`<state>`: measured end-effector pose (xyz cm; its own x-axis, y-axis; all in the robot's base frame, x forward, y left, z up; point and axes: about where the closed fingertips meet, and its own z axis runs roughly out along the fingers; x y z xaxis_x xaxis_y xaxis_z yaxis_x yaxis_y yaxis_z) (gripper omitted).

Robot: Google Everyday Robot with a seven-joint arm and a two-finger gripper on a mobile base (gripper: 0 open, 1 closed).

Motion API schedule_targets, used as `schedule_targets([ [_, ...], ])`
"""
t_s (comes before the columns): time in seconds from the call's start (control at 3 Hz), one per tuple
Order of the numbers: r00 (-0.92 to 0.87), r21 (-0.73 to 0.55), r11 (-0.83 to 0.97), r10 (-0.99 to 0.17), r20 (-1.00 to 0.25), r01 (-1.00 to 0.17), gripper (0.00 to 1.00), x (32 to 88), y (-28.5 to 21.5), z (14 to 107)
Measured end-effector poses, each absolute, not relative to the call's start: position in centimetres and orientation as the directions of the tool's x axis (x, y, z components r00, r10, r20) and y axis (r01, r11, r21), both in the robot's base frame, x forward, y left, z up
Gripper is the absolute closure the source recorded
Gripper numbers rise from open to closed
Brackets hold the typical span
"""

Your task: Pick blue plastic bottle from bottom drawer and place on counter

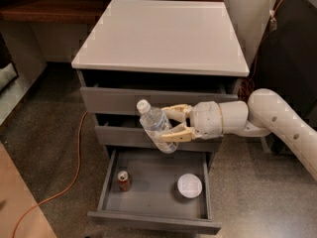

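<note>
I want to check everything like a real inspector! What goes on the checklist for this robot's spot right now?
Surface: white counter, nothing seen on it.
Job's things: blue plastic bottle tilted in the air, in front of the upper drawers and above the open bottom drawer; not yet on the counter.
Clutter: red-brown can and white bowl in the bottom drawer, apart from each other.
Grippers: gripper reaches in from the right, shut on the bottle.
Cables: orange cable on the floor left of the cabinet.
Surroundings: dark wooden shelf behind the cabinet, at the left.
</note>
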<state>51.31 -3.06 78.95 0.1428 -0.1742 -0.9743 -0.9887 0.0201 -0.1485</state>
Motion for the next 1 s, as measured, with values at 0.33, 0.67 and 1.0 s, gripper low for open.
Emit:
schedule_targets([
  [0.33,0.187,-0.192,0.02,-0.148,-0.971,-0.981,1.0,51.3,-3.0,84.8],
  [0.67,0.187,-0.193,0.024,-0.144,-0.972,-0.981,1.0,51.3,-3.0,84.9],
  [1.0,0.197,-0.205,0.082,-0.101,-0.975,-0.975,1.0,52.3,-2.6,86.9],
])
